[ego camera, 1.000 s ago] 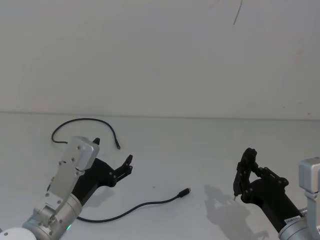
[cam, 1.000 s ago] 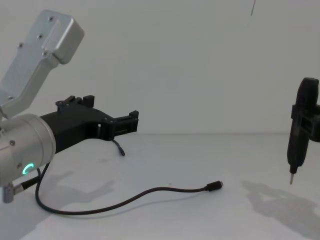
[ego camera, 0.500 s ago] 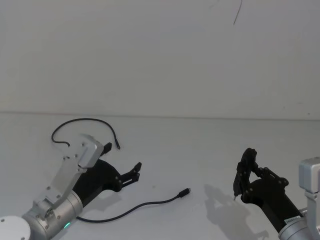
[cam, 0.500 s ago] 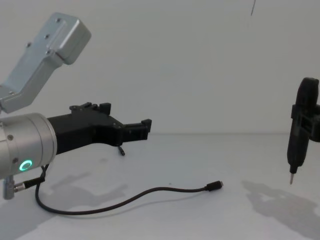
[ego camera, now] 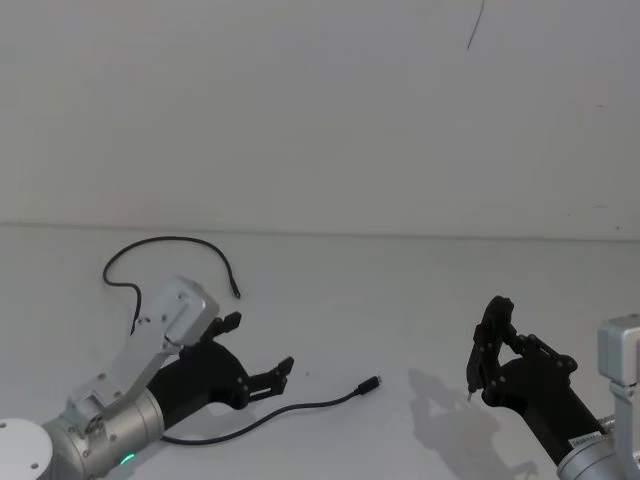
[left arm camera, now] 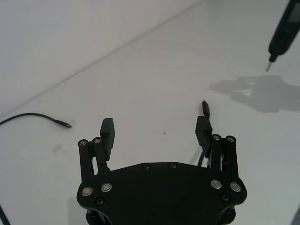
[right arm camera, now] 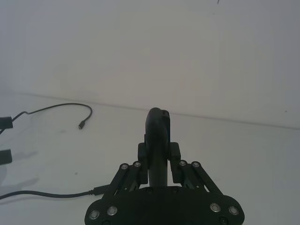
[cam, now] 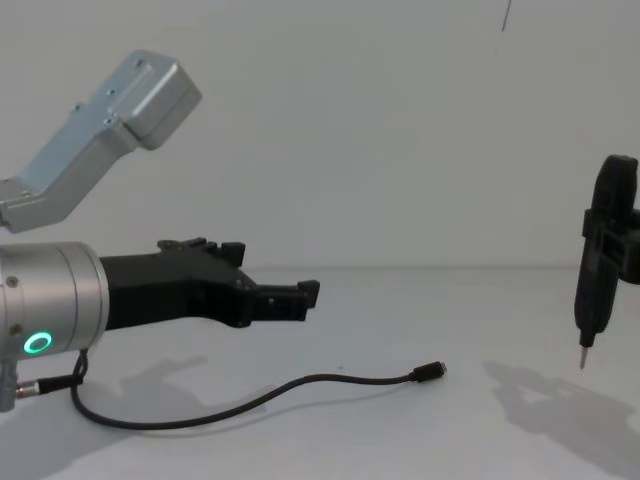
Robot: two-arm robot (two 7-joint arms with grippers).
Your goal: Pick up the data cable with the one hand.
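The data cable (ego camera: 290, 408) lies on the white table in a loose curve. Its plug (ego camera: 372, 381) points toward the right. My left gripper (ego camera: 258, 347) is open and hovers just above the cable's middle stretch, apart from it. In the chest view this gripper (cam: 275, 275) hangs above the cable (cam: 300, 385), left of the plug (cam: 432, 371). The left wrist view shows the open fingers (left arm camera: 107, 129) with the plug (left arm camera: 205, 107) just beyond one of them. My right gripper (ego camera: 505, 350) stays at the right, shut on a black pen-shaped tool (cam: 598, 260).
A second black cable (ego camera: 170, 240) arcs at the back left, near the wall, and appears in the right wrist view (right arm camera: 61, 108). The tool's metal tip (cam: 583, 360) hangs above the table at the right. The table (ego camera: 400, 290) between the arms is bare except for the data cable.
My left gripper has moved to the right and lower, closer to the data cable, still open. The right arm and both cables have not moved.
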